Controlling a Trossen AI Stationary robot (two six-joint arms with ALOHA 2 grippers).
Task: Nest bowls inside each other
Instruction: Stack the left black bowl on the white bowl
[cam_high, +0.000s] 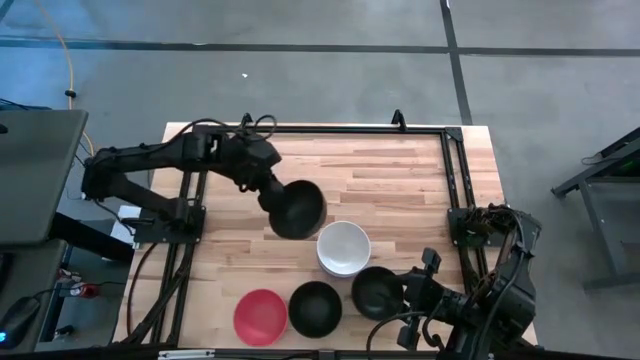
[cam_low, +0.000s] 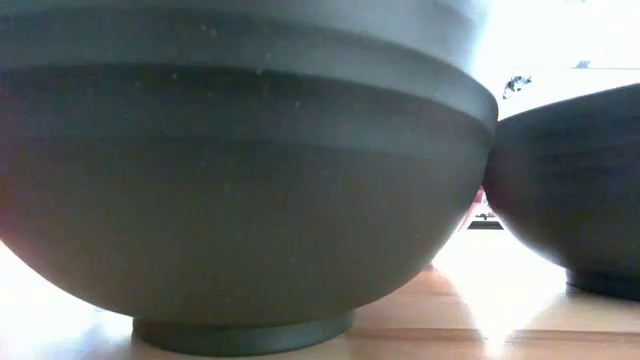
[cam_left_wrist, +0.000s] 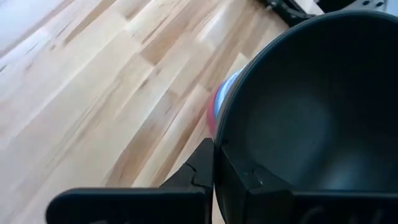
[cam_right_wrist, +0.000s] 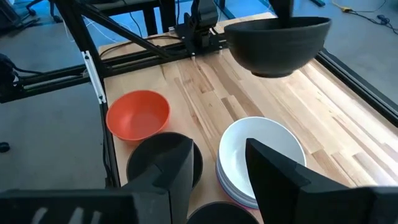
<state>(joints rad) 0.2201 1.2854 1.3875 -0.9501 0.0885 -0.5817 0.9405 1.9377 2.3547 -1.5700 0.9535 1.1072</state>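
My left gripper (cam_high: 274, 194) is shut on a black bowl (cam_high: 298, 208) and holds it in the air over the middle of the table. Just beyond it toward the near right, a white bowl (cam_high: 343, 247) tops a stack with coloured rims (cam_right_wrist: 227, 186) beneath. A red bowl (cam_high: 260, 316) and two more black bowls (cam_high: 315, 308) (cam_high: 378, 292) rest on their feet along the near edge. My right gripper (cam_right_wrist: 217, 180) stands open above the near right corner, over the rightmost black bowl, with nothing between its fingers. My left gripper holds the black bowl by its rim (cam_left_wrist: 217, 144), on the side toward the table's far left. One finger (cam_left_wrist: 252, 182) is inside the bowl and one (cam_left_wrist: 200, 167) outside. The fingers slant down from the far left. The bowl (cam_right_wrist: 277, 43) hangs clear of the table, mouth up.
Black frame rails (cam_high: 450, 180) run along the table's far and side edges. Bare wood (cam_high: 390, 180) lies across the table's far half. In the low view the two near black bowls (cam_low: 240, 200) (cam_low: 570, 190) stand side by side on the table.
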